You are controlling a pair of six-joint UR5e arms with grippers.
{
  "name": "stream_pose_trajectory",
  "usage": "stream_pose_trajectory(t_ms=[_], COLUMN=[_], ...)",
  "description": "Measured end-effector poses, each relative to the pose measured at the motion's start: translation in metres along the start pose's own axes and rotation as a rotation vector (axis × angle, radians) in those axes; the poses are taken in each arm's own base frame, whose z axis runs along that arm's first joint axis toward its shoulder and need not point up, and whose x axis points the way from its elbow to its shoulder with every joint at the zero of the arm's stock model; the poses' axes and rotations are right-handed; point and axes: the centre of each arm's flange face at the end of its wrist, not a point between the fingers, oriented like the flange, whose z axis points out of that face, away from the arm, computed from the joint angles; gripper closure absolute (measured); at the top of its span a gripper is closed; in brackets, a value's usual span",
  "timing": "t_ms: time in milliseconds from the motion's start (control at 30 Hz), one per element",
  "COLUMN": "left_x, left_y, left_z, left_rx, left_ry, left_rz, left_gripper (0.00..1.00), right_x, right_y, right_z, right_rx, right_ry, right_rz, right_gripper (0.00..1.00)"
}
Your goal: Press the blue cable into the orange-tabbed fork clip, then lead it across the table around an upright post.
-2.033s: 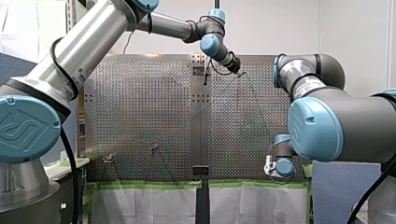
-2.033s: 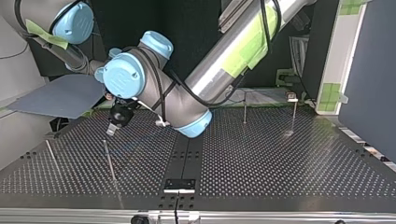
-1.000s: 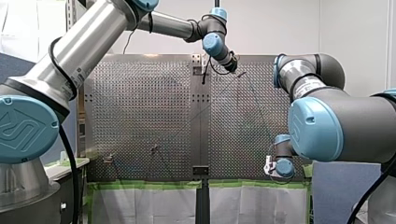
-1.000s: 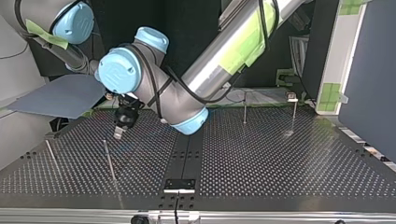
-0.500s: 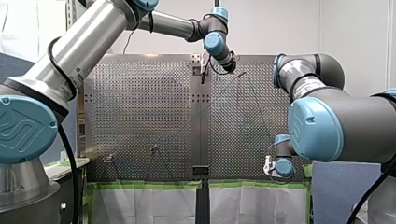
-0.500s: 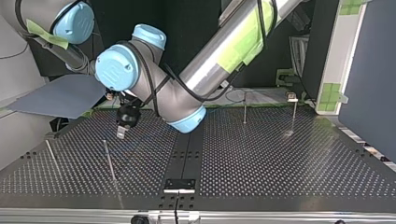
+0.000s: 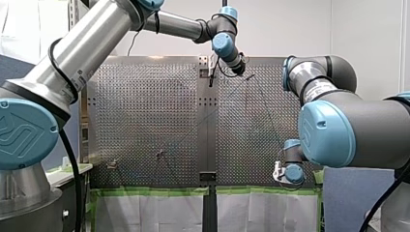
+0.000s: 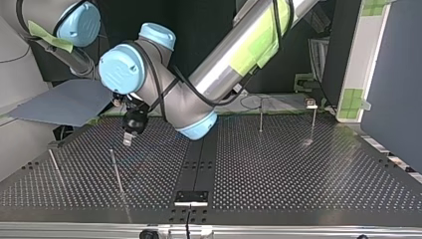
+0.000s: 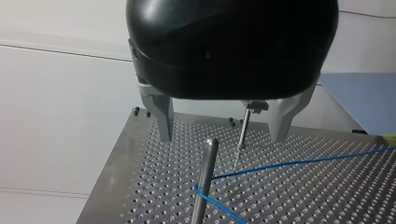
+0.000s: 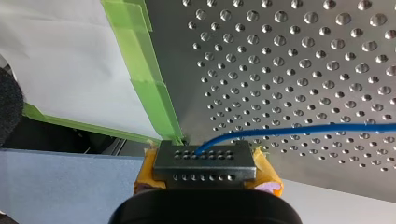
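Left jaws are spread wide with nothing in them, and a post (image 9: 206,179) stands on the counter (image 9: 327,196) just ahead, roughly between the fingers (image 9: 161,116). The cable (image 9: 299,163) bends round that post partway up and runs off sideways over the counter. Right jaws, with yellow pads, are clamped on the cable near the counter's taped edge. Front view shows the cable only faintly, I think it runs diagonally
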Motion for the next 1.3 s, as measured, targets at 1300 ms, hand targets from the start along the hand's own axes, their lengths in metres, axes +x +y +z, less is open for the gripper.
stream_pose_trajectory(t_ms=[1300], left_x=[-0.050], left_y=[0.129], left_z=[-0.030], left_rx=[-0.142], left_ry=[-0.154], left_rz=[-0.306], left_gripper=[0.01], right_x=[0.000], right_y=[-0.001], right_z=[0.000], right_rx=[0.002], right_ry=[-0.001], right_rz=[-0.007], right_gripper=[1.00])
